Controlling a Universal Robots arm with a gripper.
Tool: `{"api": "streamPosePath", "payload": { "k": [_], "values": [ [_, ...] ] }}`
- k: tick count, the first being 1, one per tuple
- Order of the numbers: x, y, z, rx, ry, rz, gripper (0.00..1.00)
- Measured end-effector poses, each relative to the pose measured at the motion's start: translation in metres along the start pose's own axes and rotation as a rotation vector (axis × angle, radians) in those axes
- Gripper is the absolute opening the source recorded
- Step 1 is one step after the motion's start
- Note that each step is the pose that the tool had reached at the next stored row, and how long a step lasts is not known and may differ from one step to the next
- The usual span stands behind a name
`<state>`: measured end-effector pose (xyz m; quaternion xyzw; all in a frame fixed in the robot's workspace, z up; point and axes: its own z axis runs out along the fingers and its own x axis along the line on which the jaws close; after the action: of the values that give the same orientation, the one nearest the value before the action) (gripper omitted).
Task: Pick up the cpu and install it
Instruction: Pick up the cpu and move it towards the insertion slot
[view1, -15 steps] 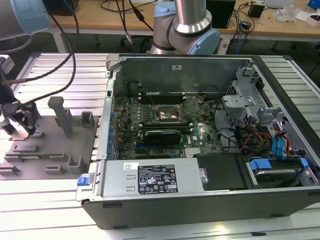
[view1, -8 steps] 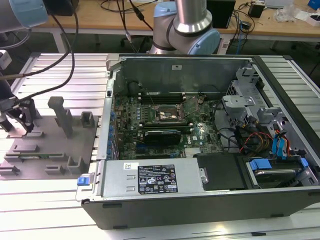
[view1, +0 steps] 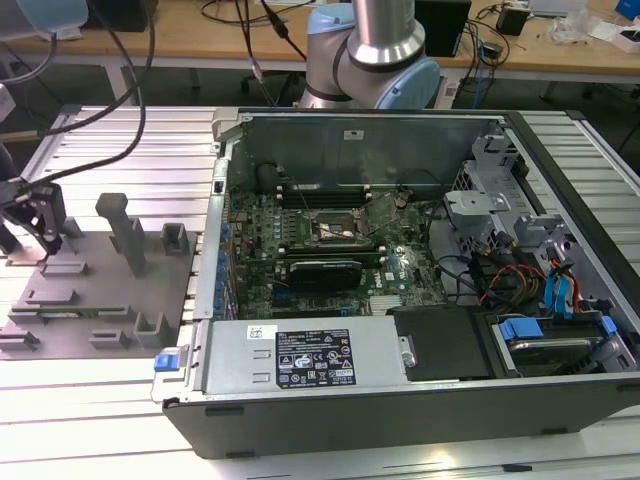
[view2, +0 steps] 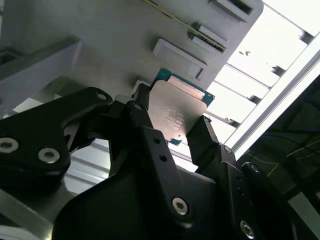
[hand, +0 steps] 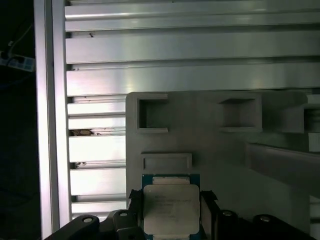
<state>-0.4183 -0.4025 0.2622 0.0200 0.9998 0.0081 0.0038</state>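
The cpu (view2: 175, 112) (hand: 171, 207) is a small square chip with a silvery top plate and a green-blue rim. In both wrist views it sits between the two black fingers of my gripper (view2: 172, 121) (hand: 171, 211), which press on its opposite edges. It hangs over the grey fixture plate (hand: 210, 145) (view2: 100, 35), lifted clear of it. In the exterior view my gripper (view1: 38, 218) is over the far left end of that plate (view1: 100, 320). The black-and-metal socket (view1: 335, 232) lies on the motherboard inside the open computer case (view1: 400, 260).
Grey upright blocks (view1: 128, 232) and pockets (hand: 152, 114) rise from the fixture plate beside my gripper. The ribbed aluminium table (hand: 190, 50) runs under everything. Cables and drive bays (view1: 530, 290) fill the case on the exterior view's right. The arm's base (view1: 372, 55) stands behind the case.
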Motion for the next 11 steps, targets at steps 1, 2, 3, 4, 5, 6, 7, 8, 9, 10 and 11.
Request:
{"api": "streamPosePath", "payload": {
  "k": [1, 2, 3, 4, 5, 6, 7, 8, 9, 10, 11],
  "values": [
    [0.0000, 0.0002, -0.0026, 0.0000, -0.0001, 0.000, 0.55],
    [0.0000, 0.0003, -0.0053, 0.0001, 0.0001, 0.000, 0.55],
    [0.0000, 0.0005, -0.0081, 0.0000, 0.0000, 0.000, 0.55],
    [-0.0001, 0.0007, -0.0108, 0.0000, 0.0000, 0.000, 0.55],
    [-0.0001, 0.0008, -0.0135, 0.0000, 0.0000, 0.000, 0.55],
    [-0.0001, 0.0010, -0.0164, 0.0000, 0.0000, 0.000, 0.55],
    [-0.0001, 0.0011, -0.0208, 0.0000, 0.0000, 0.000, 0.55],
    [-0.0002, 0.0012, -0.0242, 0.0000, 0.0000, 0.000, 0.55],
    [-0.0002, 0.0014, -0.0277, 0.0000, 0.0000, 0.000, 0.55],
    [-0.0002, 0.0016, -0.0315, 0.0000, 0.0000, 0.000, 0.55],
    [-0.0002, 0.0017, -0.0341, 0.0000, -0.0001, 0.000, 0.55]
  ]
}}
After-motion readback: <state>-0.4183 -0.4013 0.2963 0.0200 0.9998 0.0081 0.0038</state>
